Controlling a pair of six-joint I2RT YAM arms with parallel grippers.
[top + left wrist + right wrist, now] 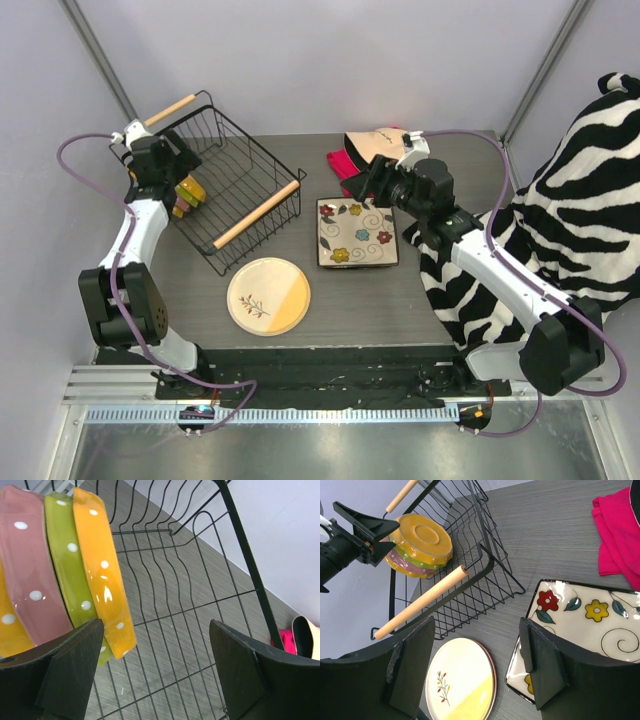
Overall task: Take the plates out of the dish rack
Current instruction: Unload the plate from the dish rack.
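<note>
Dark grey wood-grain surface (pixel 380 300) is seen from overhead to carry a black wire dish rack with wooden rod handles (pixel 257 214) at the far left. A round cream-yellow plate (pixel 268 296) and a square flowered plate (pixel 355 232) are laid flat outside it. In both wrist views the stack of dotted round plates (pixel 67 565) is resolved, on edge inside the rack: pink, green, orange. The left claw (pixel 157 650) is spread wide with nothing gripped, one finger just beside the stack. The right claw (pixel 477 665) is parted and empty above the back edge of the square plate.
</note>
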